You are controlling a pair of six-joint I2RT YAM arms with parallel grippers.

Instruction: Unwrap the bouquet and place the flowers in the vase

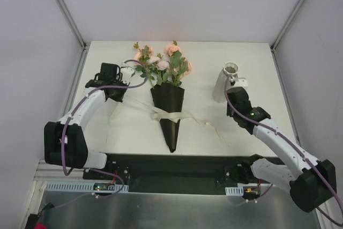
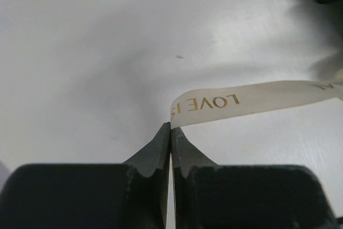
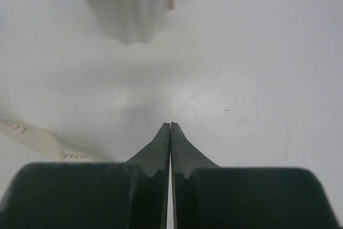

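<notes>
The bouquet [image 1: 168, 112] lies mid-table, a black paper cone with its point toward me. Peach-pink flowers [image 1: 163, 63] and leaves fan out of its far end. A cream ribbon [image 1: 185, 117] is tied round the cone and trails off to the right. My left gripper [image 1: 117, 94] [image 2: 170, 125] is left of the bouquet, shut on one end of the ribbon [image 2: 241, 99], which bears gold lettering and hangs just above the table. The white ribbed vase [image 1: 224, 81] [image 3: 128, 4] stands at the right. My right gripper [image 1: 232, 91] [image 3: 170, 124] sits just on the near side of the vase, shut and holding nothing.
Metal frame posts [image 1: 72, 20] and white walls close in the table [image 1: 128, 132] on the left, right and back. A loose ribbon tail [image 3: 32, 135] lies on the table to the left of my right gripper. A black strip [image 1: 171, 167] runs along the near edge between the arm bases.
</notes>
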